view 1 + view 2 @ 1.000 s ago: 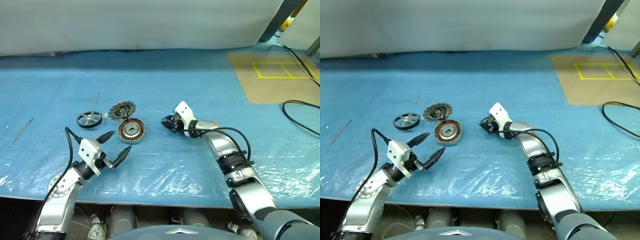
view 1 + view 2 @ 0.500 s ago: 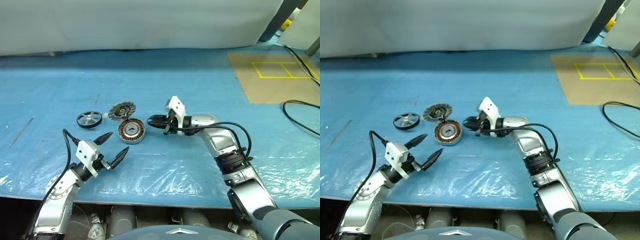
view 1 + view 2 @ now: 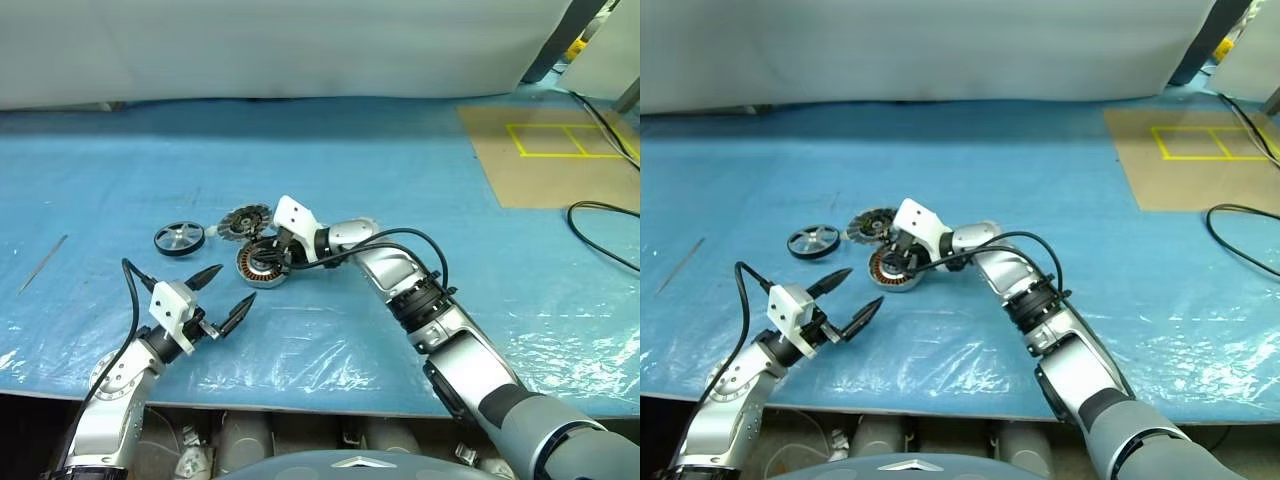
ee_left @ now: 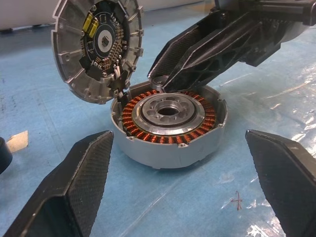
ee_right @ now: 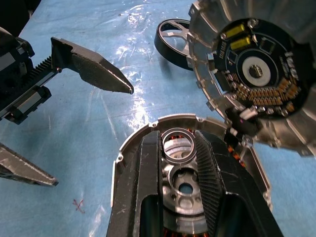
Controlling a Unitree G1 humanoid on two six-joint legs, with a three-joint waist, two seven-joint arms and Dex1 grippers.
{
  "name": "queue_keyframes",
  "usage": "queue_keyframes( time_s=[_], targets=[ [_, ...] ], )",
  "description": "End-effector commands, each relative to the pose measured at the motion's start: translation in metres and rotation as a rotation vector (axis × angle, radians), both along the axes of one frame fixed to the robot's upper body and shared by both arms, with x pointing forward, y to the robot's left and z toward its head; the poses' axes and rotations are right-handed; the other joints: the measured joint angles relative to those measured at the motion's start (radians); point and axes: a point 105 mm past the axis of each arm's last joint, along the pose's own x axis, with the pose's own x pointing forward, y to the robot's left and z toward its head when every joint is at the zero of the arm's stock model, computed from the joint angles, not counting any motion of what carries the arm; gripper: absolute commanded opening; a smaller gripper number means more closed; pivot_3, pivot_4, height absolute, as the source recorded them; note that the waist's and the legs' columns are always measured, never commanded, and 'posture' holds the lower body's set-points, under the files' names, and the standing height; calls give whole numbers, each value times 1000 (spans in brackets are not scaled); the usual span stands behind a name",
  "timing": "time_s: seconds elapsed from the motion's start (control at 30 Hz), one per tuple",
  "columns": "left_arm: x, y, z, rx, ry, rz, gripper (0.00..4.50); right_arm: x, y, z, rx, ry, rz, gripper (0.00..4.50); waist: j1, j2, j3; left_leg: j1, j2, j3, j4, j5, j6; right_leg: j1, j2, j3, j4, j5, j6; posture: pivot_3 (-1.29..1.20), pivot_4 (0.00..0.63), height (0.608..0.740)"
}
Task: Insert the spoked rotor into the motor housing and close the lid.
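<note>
The motor housing (image 3: pixel 262 263) sits flat on the blue sheet (image 3: pixel 400 160), open face and axis pointing up. The lid (image 3: pixel 244 220) leans tilted at its far edge, circuit face toward the housing. The spoked rotor (image 3: pixel 178 237) lies flat to its left. The right gripper (image 5: pixel 180 148) pinches a small metal ring (image 5: pixel 178 146) above the housing. The left gripper (image 3: pixel 226 295) hangs spread wide, empty, nearby.

Left gripper (image 3: pixel 228 296) level, jaws spread wide, nothing between them. Right arm reaches across to the left; right gripper (image 5: pixel 183 148) angled down, fingers clamped on a small ring (image 5: pixel 178 146).
</note>
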Motion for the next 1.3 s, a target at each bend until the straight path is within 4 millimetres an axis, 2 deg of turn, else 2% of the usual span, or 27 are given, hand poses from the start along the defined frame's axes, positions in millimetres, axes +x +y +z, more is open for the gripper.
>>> queue_keyframes(
  time_s=[0.03,0.37,1.3],
  targets=[
    [-3,-1,11,1,-43,-4,4500,3,1,0,-22,-49,14,560,1,0,0,0,0,0,0,0,0,0,0,0,0,0,0,0,150,740],
    [-2,-2,14,2,-43,-7,4500,5,-6,-10,-47,-35,8,560,-1,0,0,1,0,0,0,0,0,0,0,0,1,0,0,0,150,740],
    [-3,-3,9,11,-28,-6,4500,8,-4,-15,-34,-13,-13,560,0,0,0,1,0,0,1,0,0,0,0,0,1,0,0,0,150,740]
  ],
)
